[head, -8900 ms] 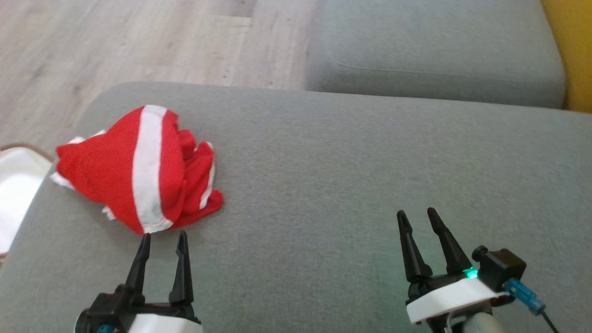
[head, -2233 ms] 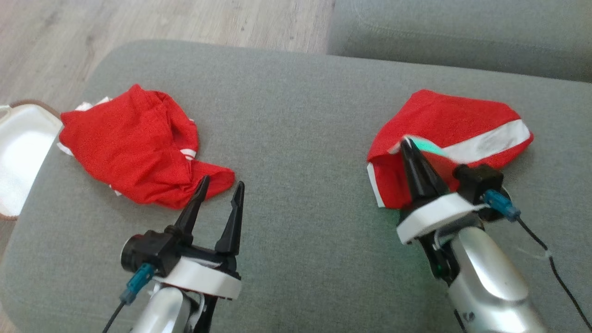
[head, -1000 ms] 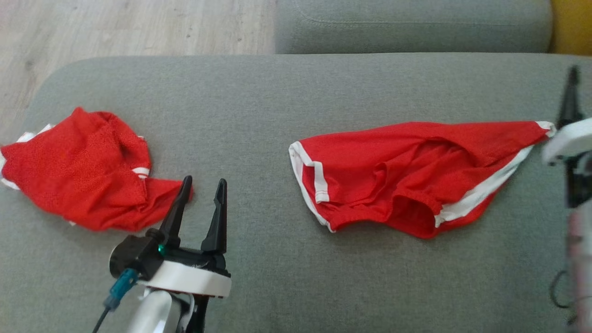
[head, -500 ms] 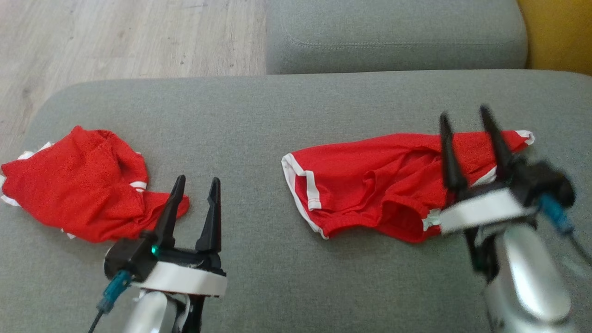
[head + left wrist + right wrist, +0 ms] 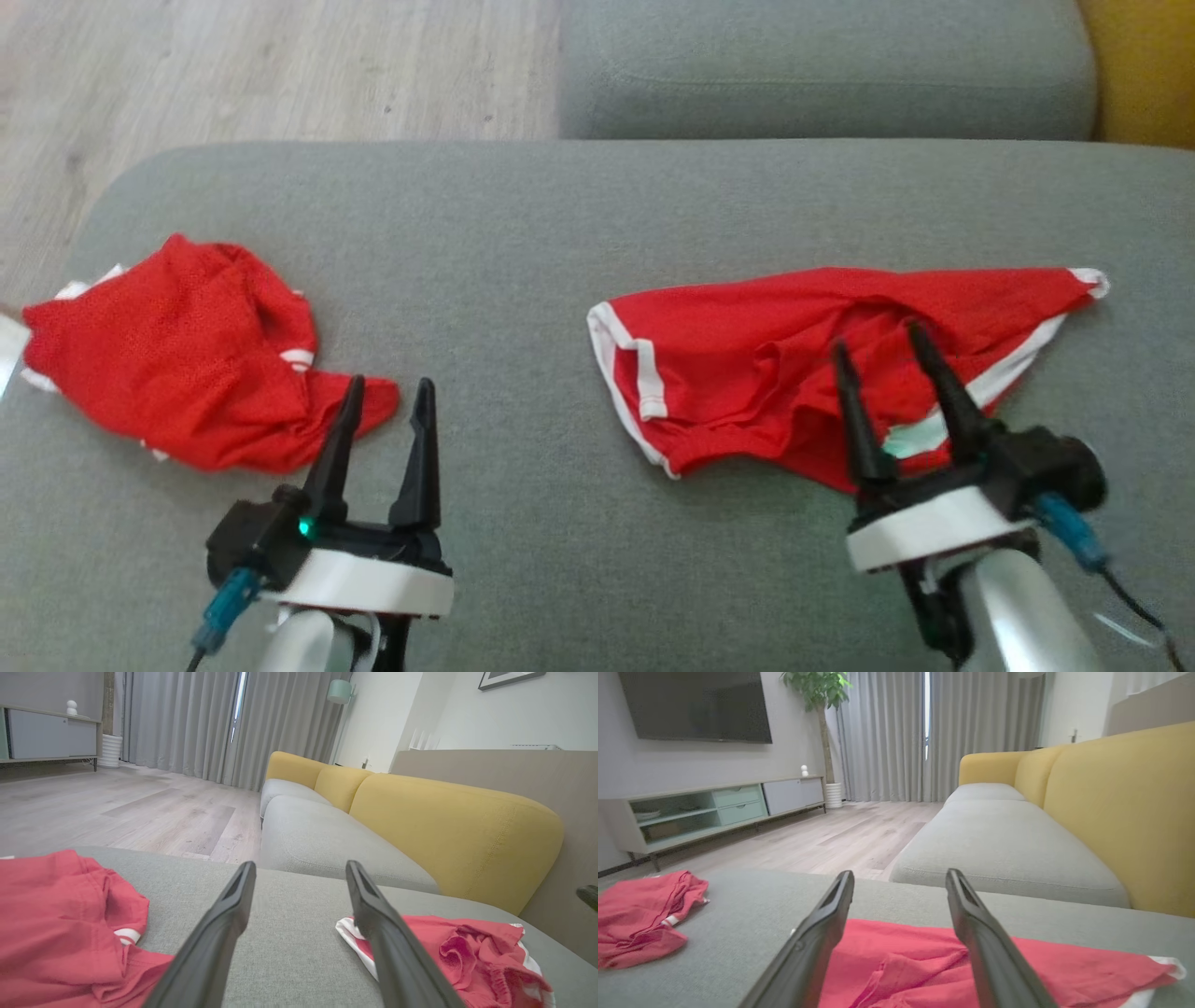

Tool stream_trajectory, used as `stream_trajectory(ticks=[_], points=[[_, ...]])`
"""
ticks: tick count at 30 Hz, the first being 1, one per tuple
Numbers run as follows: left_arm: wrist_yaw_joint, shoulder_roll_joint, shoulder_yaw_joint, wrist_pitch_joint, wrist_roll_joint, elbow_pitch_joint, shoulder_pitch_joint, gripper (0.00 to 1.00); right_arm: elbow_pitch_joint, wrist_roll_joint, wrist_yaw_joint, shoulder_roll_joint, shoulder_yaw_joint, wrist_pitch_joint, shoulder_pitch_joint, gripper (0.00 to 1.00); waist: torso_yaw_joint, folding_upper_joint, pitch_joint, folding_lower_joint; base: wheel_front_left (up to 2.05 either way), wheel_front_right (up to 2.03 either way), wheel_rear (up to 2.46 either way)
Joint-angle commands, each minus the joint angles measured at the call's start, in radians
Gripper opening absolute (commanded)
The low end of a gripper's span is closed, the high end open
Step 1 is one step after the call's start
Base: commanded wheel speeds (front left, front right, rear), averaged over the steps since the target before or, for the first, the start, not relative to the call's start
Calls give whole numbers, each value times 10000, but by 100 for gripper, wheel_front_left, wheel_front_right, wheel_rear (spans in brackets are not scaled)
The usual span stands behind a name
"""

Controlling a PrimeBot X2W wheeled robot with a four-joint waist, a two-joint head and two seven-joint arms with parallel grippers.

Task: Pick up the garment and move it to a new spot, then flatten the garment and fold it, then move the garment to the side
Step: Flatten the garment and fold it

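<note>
The garment [image 5: 747, 373], red shorts with white trim, lies stretched out but wrinkled on the right half of the grey cushion [image 5: 523, 243]. My right gripper [image 5: 878, 338] stands open just above its near edge, nothing between the fingers; the right wrist view shows the garment [image 5: 901, 961] under that gripper [image 5: 900, 875]. My left gripper [image 5: 390, 383] is open near the cushion's front, its tips beside a second crumpled red garment [image 5: 177, 355]. In the left wrist view that gripper [image 5: 300, 868] points between the crumpled piece [image 5: 56, 914] and the spread garment [image 5: 467, 947].
Another grey seat cushion [image 5: 822, 65] lies beyond a gap at the back, with a yellow backrest [image 5: 1139, 65] at the far right. Wooden floor [image 5: 233, 75] runs past the cushion's left and far edges. A TV cabinet [image 5: 714, 807] stands across the room.
My right gripper has come back from the garment's far right corner to its near edge, staying open. The garment lies where it was left. My left gripper has moved a short way and risen slightly.
</note>
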Motion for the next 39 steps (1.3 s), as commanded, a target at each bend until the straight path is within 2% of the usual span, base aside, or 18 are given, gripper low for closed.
stream_trajectory(ticks=[1, 4, 9, 18, 23, 24, 25, 26, 30, 39], points=[[17, -13, 160, -93, 69, -321, -531, 100, -88, -194, 73, 28, 534, -39, -731, 100, 207, -1, 196, 1, 0, 0, 0], [17, -24, -6, -93, 28, -267, -631, 100, 549, -378, 73, 28, 1238, 490, -1268, 100, 426, -1, 402, 1, 0, 0, 0], [17, -50, -252, -93, -59, -148, -800, 100, 1870, 141, 73, 29, 2295, 1494, -2224, 100, 849, -1, 684, 1, 0, 0, 0], [17, -91, -393, -93, -205, -8, -1011, 100, 4016, 902, 73, 29, 2724, 2281, -3268, 100, 1447, -1, 890, 1, 0, 0, 0], [17, -109, -443, -93, -236, 28, -1069, 100, 5179, 809, 73, 29, 2841, 2648, -3739, 100, 1662, -1, 960, 1, 0, 0, 0], [17, -113, -457, -93, -239, 41, -1071, 100, 5373, 841, 73, 29, 2864, 2723, -3815, 71, 1691, -1, 963, 1, 0, 0, 0], [17, -118, -472, -93, -242, 54, -1072, 100, 5529, 809, 73, 29, 2902, 2745, -3913, 4, 1714, -1, 964, 1, 0, 0, 0], [17, -123, -488, -93, -244, 71, -1072, 100, 5639, 791, 73, 29, 2922, 2699, -4014, 0, 1734, -1, 956, 1, 0, 0, 0], [17, -143, -489, -93, -259, 134, -1036, 100, 5631, 1086, 73, 29, 2872, 2220, -4398, 0, 1743, -1, 859, 1, 0, 0, 0], [17, -169, -452, -93, -236, 179, -817, 100, 4554, 2178, 73, 29, 3081, 1837, -5608, 0, 1579, -1, 398, 1, 0, 0, 0]])
